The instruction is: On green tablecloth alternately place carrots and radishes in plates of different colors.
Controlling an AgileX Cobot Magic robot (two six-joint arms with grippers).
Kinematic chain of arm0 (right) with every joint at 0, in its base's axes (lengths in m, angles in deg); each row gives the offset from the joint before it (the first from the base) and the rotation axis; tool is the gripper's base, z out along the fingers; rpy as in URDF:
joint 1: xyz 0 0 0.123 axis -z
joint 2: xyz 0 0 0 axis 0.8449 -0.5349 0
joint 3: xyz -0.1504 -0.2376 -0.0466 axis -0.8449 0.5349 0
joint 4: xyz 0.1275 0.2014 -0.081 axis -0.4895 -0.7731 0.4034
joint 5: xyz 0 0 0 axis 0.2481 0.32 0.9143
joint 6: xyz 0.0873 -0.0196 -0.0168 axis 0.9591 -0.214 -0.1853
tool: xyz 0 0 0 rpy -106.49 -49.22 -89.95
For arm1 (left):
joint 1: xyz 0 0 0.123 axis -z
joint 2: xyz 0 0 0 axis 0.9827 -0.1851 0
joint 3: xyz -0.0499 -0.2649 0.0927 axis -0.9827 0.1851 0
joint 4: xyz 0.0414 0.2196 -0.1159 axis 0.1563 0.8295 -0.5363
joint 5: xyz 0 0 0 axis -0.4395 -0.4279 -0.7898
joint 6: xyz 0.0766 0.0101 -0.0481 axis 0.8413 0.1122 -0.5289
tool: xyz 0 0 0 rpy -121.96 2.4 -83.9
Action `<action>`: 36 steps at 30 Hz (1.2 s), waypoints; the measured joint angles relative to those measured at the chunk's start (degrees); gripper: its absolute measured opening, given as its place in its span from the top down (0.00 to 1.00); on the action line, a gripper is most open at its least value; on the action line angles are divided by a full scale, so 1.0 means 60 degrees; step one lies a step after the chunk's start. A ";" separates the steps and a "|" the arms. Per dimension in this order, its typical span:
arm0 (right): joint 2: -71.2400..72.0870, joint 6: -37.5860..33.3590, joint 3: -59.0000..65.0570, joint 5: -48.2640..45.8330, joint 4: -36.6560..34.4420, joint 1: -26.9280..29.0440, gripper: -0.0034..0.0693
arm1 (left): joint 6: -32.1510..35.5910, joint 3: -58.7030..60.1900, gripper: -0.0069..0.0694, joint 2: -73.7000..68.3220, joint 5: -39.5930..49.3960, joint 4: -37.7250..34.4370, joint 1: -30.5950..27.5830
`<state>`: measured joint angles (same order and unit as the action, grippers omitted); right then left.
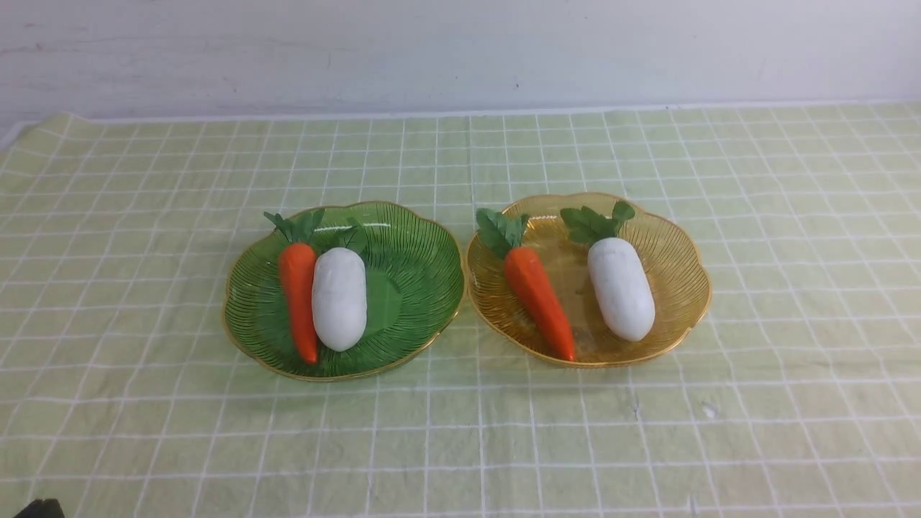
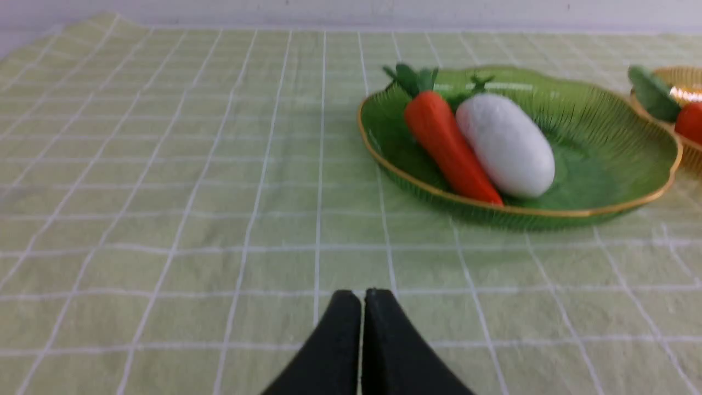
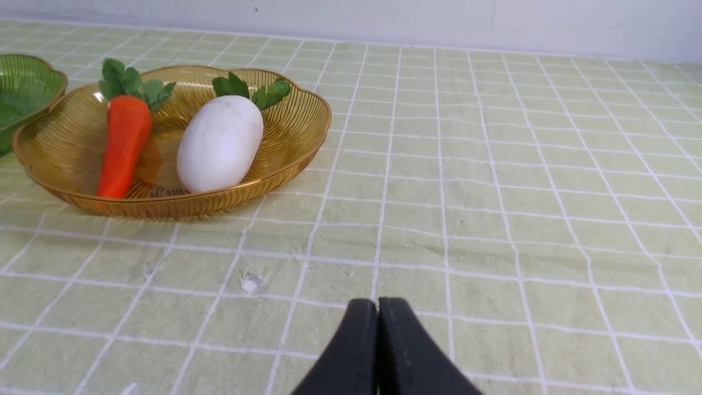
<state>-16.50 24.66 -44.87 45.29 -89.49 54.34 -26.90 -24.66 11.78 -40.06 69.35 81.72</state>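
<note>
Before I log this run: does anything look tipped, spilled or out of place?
Nothing stands out. The green plate and the amber plate each hold one carrot and one radish, lying inside the rims on the green tablecloth.

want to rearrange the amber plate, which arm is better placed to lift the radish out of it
Right, probably. The amber plate sits on the robot's right, and its radish lies on the outer side. The right gripper, shut and empty, points at bare cloth beside the plate.
</note>
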 joint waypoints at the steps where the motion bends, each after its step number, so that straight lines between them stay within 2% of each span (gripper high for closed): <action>1: 0.0000 0.0000 0.0000 0.0000 0.0000 0.0000 0.97 | 0.0000 0.0000 0.92 0.0000 0.0222 0.0000 0.0000; 12: 0.0000 0.0000 0.0000 0.0000 0.0000 0.0000 0.97 | 0.0000 0.0009 0.92 0.0000 0.0379 0.0060 0.0410; 36: 0.0000 -0.0067 0.0000 0.0000 0.0000 0.0000 0.97 | -0.0065 0.0009 0.92 0.0000 0.0387 0.0060 0.0421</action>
<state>-16.50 24.26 -44.87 45.29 -89.49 54.34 -27.29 -24.60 11.78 -37.74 69.71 84.25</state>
